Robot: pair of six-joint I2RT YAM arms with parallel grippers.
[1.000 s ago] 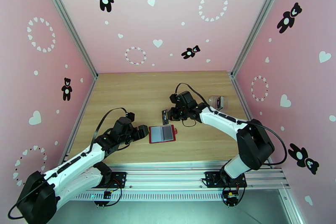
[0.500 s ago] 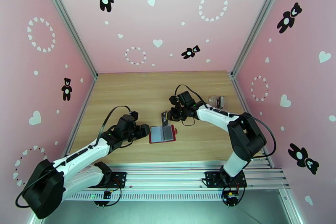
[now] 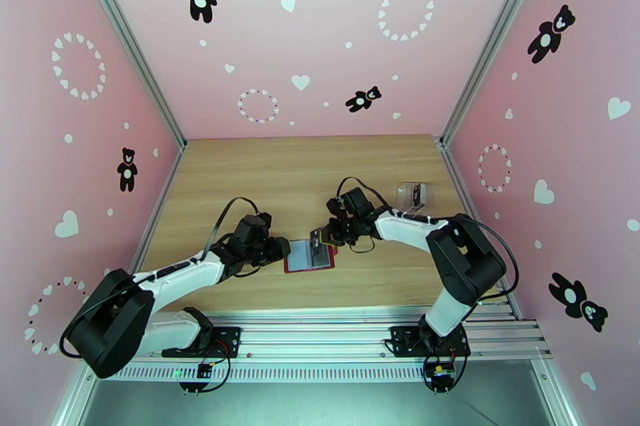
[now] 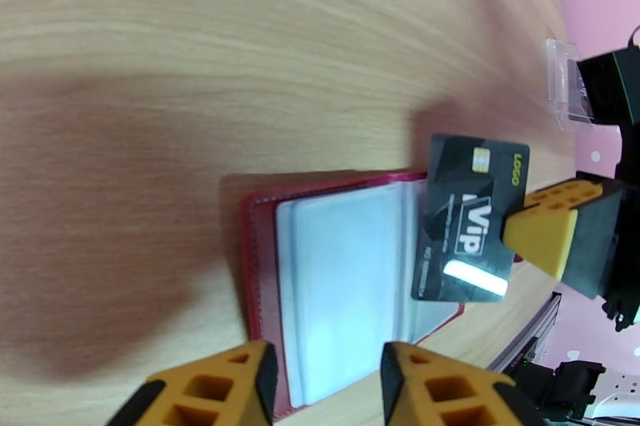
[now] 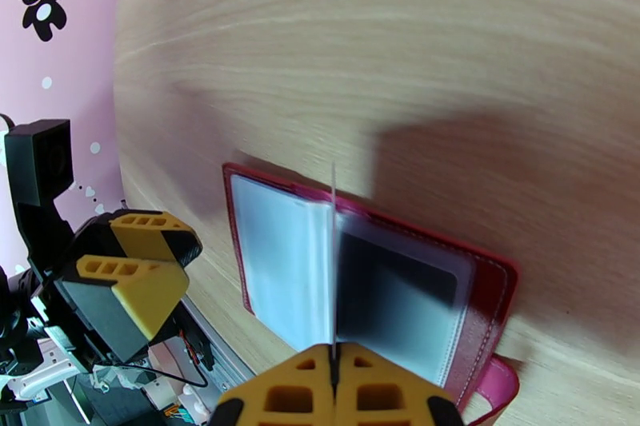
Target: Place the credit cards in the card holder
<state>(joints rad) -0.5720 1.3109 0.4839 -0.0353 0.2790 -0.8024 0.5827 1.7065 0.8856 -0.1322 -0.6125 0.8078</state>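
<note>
The red card holder [image 3: 310,256] lies open on the wood, its pale pockets up [image 4: 336,276]. My right gripper [image 3: 326,234] is shut on a black credit card [image 4: 468,228], held upright over the fold of the holder. That card shows edge-on in the right wrist view [image 5: 333,260], above the right gripper [image 5: 334,376]. A dark card [image 5: 392,284] sits in the holder's right pocket. My left gripper [image 3: 278,248] is at the holder's left edge. Its fingers [image 4: 232,388] stand partly apart, with the holder's edge showing between them; whether they touch it is unclear.
A clear plastic box [image 3: 412,194] stands at the back right, behind the right arm, and shows in the left wrist view as well [image 4: 564,92]. The holder's snap tab [image 5: 500,388] sticks out on its right side. Bare wood [image 3: 264,172] stretches behind the holder.
The left gripper has slid right to the holder's left edge and its fingers have narrowed. The right gripper has carried the black card down and towards the holder.
</note>
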